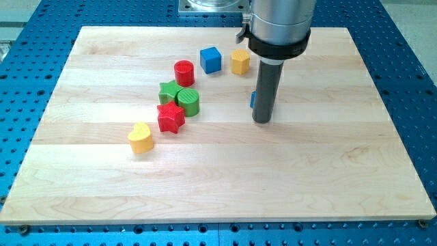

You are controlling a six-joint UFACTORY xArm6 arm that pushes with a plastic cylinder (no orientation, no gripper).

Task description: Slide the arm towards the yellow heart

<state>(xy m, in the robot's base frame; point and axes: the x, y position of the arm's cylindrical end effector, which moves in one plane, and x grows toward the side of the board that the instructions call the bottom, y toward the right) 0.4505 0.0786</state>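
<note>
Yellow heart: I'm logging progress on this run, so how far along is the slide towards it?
Nothing looks done: my tip stands right of centre, with a blue block partly hidden behind the rod. The yellow heart sits far off toward the view's left, below the red star. Left: the whole crossing leftward, passing below the red star.

The arm comes down from the far edge of the scene, right of centre, as a broad silvery cylinder ringed at its base by a black collar. Out of that collar a straight dark rod hangs upright, with no lean to either side. My tip (262, 121) sits low at worktop height, a little right of the middle. Only this last section of the arm shows; the rest is out of view.
</note>
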